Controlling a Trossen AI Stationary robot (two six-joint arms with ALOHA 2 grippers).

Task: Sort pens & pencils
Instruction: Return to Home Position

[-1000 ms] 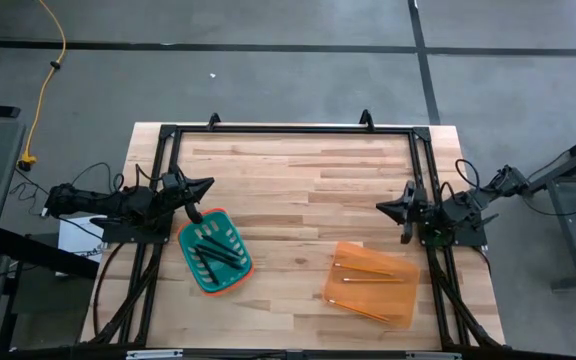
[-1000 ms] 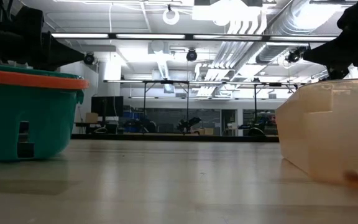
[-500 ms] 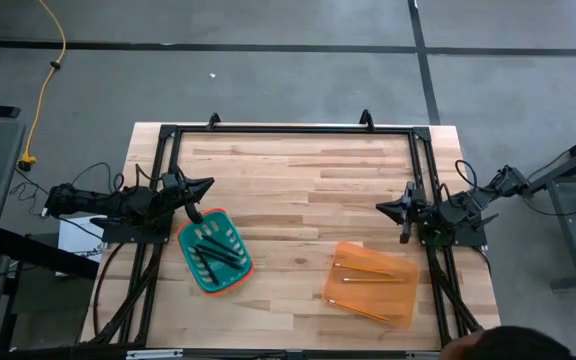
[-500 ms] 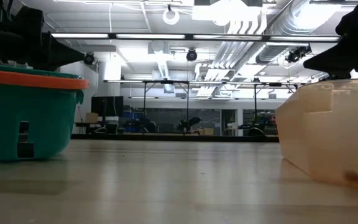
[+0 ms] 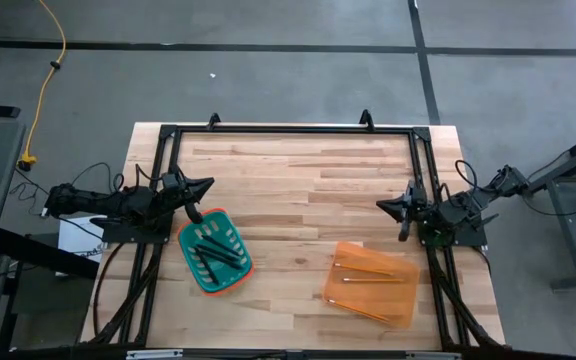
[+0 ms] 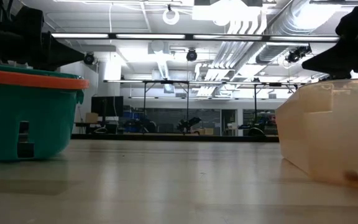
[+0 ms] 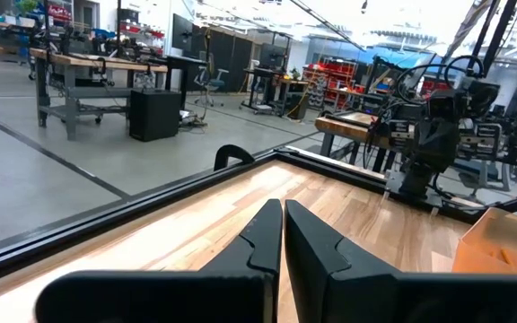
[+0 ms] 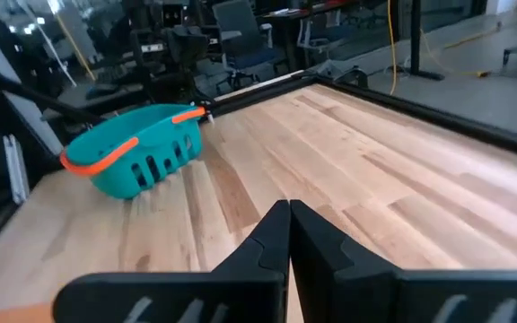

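The dark pens lie inside a teal basket with an orange rim on the table's left near part. The orange-tan pencils lie in a translucent orange tray on the right near part. My left gripper is shut and held above the table just beyond the basket's far edge, at the left side. My right gripper is shut at the right side, beyond the tray's far edge. Both touch nothing.
A black metal frame runs around the table's far edge and both sides. Bare wood spreads between the two arms and beyond both containers. In the low view the basket and the tray stand at the two sides.
In the low view the right gripper has come down slightly above the tray. A dark shape showed briefly at the near right corner of the high view half a second ago and is gone now.
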